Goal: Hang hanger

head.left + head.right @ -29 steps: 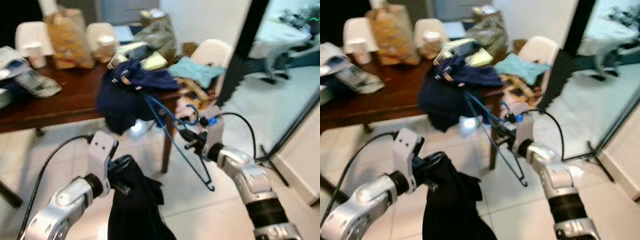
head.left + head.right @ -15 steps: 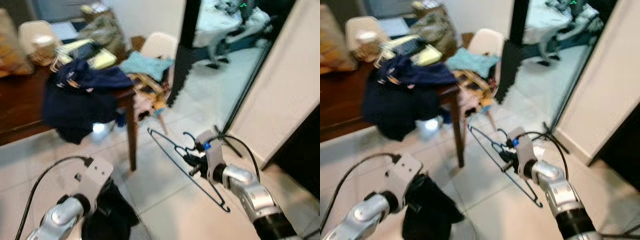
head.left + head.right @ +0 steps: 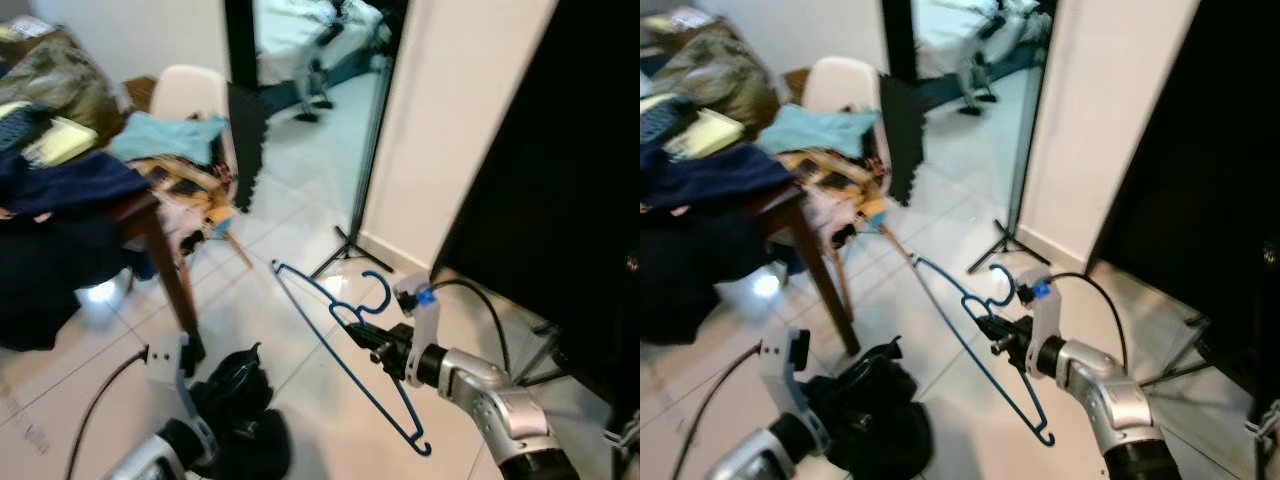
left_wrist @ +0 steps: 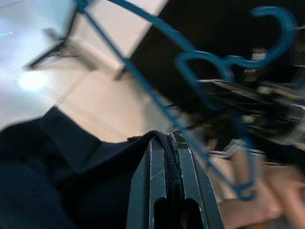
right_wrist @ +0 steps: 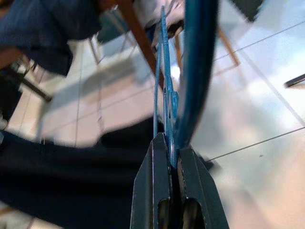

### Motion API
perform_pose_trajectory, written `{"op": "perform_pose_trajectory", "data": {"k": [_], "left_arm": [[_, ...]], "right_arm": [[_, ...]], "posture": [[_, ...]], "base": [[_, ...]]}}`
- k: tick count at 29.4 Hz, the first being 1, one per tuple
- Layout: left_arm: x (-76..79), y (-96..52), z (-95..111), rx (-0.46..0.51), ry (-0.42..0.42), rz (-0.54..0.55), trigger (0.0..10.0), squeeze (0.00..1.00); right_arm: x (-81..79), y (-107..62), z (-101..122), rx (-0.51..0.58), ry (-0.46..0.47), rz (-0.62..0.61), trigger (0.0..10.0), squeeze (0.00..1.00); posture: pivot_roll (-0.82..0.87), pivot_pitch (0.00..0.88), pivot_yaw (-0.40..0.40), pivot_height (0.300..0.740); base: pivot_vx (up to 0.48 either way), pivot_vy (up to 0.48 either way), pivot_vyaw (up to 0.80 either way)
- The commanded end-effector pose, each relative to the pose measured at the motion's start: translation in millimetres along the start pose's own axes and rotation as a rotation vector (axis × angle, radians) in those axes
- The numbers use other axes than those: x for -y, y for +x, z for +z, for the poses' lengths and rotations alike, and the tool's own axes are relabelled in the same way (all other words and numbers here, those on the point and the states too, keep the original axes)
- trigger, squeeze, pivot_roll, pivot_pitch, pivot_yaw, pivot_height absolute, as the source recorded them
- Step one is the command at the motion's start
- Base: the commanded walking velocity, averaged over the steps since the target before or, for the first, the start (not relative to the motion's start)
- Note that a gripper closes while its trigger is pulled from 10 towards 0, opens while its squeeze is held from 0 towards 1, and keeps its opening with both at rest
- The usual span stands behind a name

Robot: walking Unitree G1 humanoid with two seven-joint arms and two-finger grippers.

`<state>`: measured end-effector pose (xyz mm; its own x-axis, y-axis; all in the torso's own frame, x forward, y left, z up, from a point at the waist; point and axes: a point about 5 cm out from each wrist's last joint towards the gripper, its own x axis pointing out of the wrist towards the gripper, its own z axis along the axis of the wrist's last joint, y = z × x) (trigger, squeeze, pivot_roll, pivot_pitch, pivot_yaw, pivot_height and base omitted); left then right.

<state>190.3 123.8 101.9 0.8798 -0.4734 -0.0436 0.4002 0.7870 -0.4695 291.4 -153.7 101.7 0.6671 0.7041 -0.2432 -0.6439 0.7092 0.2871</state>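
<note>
A blue wire hanger point(image 3: 345, 340) is held in the air over the tiled floor, its hook point(image 3: 378, 292) pointing up. My right gripper point(image 3: 382, 350) is shut on it just below the hook; the right wrist view looks along the blue hanger point(image 5: 167, 95) pinched between the fingers point(image 5: 153, 181). My left gripper point(image 4: 167, 143) is shut on a black garment point(image 3: 240, 405) that hangs low at the left; the wrist view has the black garment point(image 4: 57, 176) bunched under the fingers point(image 4: 147, 181).
A dark wooden table point(image 3: 140, 210) piled with navy clothes point(image 3: 55, 220) stands at the left, with a white chair point(image 3: 190, 95) holding teal cloth behind it. A white wall panel point(image 3: 460, 110) and a black opening point(image 3: 560, 180) stand on the right. Black stand legs point(image 3: 345, 250) lie on the floor.
The camera has swung right: the table has slid to the left edge and the wall and black opening now fill the right. Both grippers keep their holds.
</note>
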Motion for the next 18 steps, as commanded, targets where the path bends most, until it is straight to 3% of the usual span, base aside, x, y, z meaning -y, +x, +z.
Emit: {"op": "perform_pose_trajectory", "data": {"k": [1, 3, 5, 10, 18], "left_arm": [[-2.8, -0.8, 8.6, 0.057, 0.042, 0.013, 10.0, 0.00], [-2.8, -0.8, 8.6, 0.057, 0.042, 0.013, 10.0, 0.00], [-17.7, 9.6, 21.3, 0.071, 0.035, -0.011, 10.0, 0.00], [-30.3, 14.6, 29.8, 0.043, 0.075, -0.046, 10.0, 0.00], [-34.5, 14.6, 31.0, 0.019, 0.068, -0.069, 10.0, 0.00]], "right_arm": [[-5.5, 3.0, -2.0, 0.010, 0.044, 0.044, 10.0, 0.00], [-5.5, 3.0, -2.0, 0.010, 0.044, 0.044, 10.0, 0.00], [-7.0, 6.4, -0.3, 0.016, 0.076, 0.082, 10.0, 0.00], [-6.8, 8.7, 2.3, 0.036, 0.090, 0.087, 10.0, 0.00], [-6.1, 5.6, 4.3, 0.055, 0.108, 0.075, 10.0, 0.00]], "posture": [[-0.03, 0.084, -0.030, 0.740], [-0.03, 0.084, -0.030, 0.740], [-0.01, 0.078, -0.051, 0.740], [-0.03, 0.070, -0.045, 0.740], [-0.03, 0.076, -0.038, 0.740]], "base": [[0.000, 0.000, -0.80], [0.000, 0.000, -0.80], [0.000, 0.000, -0.80], [0.000, 0.000, -0.80], [0.000, 0.000, -0.80]]}}
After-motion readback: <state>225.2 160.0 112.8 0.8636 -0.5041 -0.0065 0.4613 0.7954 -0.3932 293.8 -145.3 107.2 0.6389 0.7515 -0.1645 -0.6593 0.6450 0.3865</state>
